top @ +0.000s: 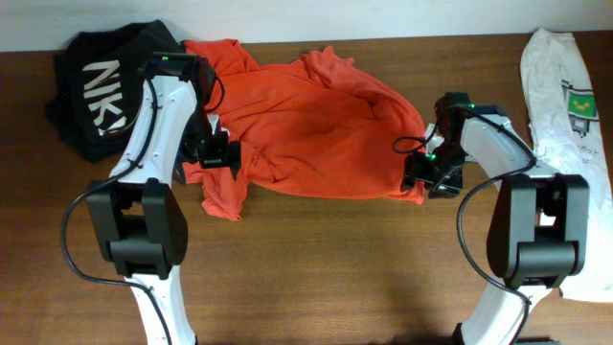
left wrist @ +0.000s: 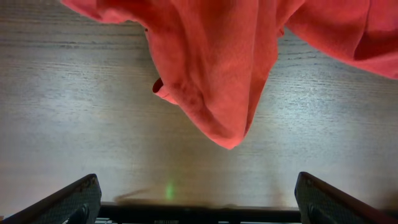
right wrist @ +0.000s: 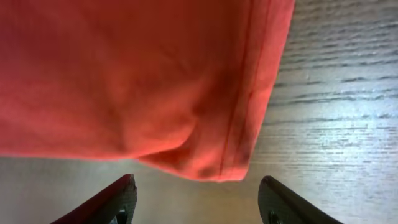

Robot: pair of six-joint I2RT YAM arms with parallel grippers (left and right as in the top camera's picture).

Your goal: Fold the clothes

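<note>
Plainly, the crumpled orange-red cotton T-shirt (top: 306,125) lay upper centre; our left gripper (left wrist: 198,200) and right gripper (right wrist: 198,200), jaws parted and empty, sat at its edges. We judged it best to pinch one hem layer, then spread flat.

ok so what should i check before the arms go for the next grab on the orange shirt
1. Left gripper open, nothing between its fingers: ok.
2. Right gripper open, free of cloth: ok.
3. T-shirt spread flat on the table: not ok, bunched and wrinkled.
4. Cloth edge ahead of each gripper: ok, a corner by the left, a hem by the right.
5. T-shirt apart from the white garment: ok.
6. T-shirt apart from the black garment: not ok, they look to touch near the left arm.
</note>
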